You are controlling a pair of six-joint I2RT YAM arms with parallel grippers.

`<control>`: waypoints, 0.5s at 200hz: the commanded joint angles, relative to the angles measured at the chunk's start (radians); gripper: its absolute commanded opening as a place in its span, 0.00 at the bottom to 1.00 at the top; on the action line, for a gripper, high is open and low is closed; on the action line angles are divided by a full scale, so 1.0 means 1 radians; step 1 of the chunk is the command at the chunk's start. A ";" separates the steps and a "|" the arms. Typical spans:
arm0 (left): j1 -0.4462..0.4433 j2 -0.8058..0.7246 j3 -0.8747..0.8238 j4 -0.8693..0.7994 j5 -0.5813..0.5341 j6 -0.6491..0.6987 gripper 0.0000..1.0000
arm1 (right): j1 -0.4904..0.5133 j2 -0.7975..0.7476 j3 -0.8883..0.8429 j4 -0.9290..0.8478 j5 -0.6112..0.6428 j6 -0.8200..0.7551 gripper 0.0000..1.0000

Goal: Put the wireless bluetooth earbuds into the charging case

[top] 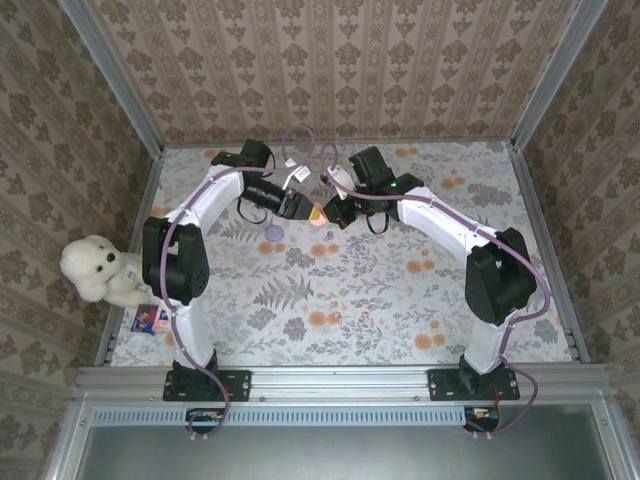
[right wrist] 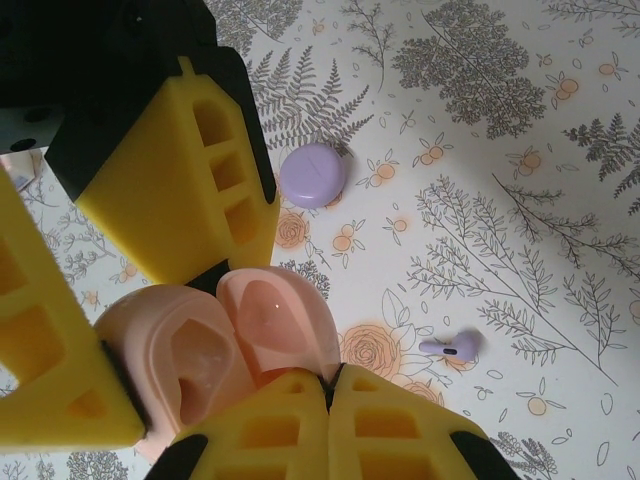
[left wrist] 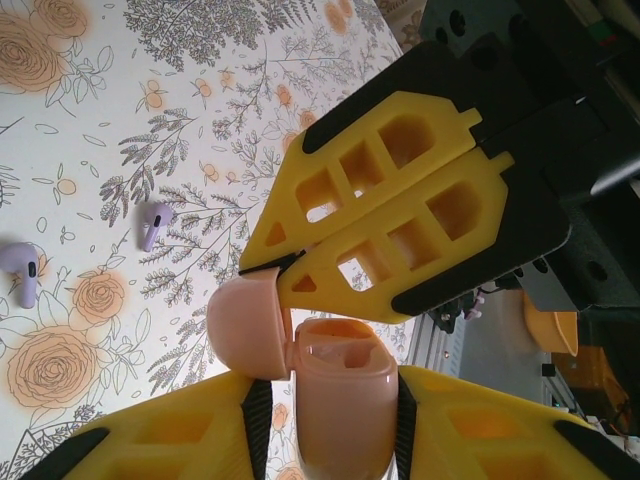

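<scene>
The pink charging case [left wrist: 345,400] stands upright between the yellow fingers of my left gripper [left wrist: 335,385], whose pads press on both of its sides. Its lid [left wrist: 250,325] is swung open and the sockets inside look empty. My right gripper [right wrist: 330,380] is shut, with its joined tips resting against the rim of the lid [right wrist: 275,315]. Both grippers meet over the far middle of the table, the left gripper [top: 300,208] beside the right gripper [top: 333,212]. Two lilac earbuds lie on the cloth, one earbud [left wrist: 155,223] nearer and another earbud [left wrist: 22,272] further left. One earbud [right wrist: 452,346] shows right of the case.
A round lilac object [right wrist: 312,175] lies on the floral cloth beyond the case, and it shows as a lilac spot [top: 274,232] just left of the grippers. A plush toy [top: 100,270] sits at the table's left edge. Patterned walls enclose the table.
</scene>
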 commanded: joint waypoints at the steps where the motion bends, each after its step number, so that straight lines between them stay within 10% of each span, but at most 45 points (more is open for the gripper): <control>1: -0.007 0.013 0.020 -0.016 0.035 0.032 0.36 | 0.007 0.004 0.028 -0.024 -0.005 -0.012 0.00; 100: -0.008 -0.004 -0.024 0.030 0.042 0.017 0.09 | 0.006 -0.005 0.022 -0.017 0.004 -0.003 0.00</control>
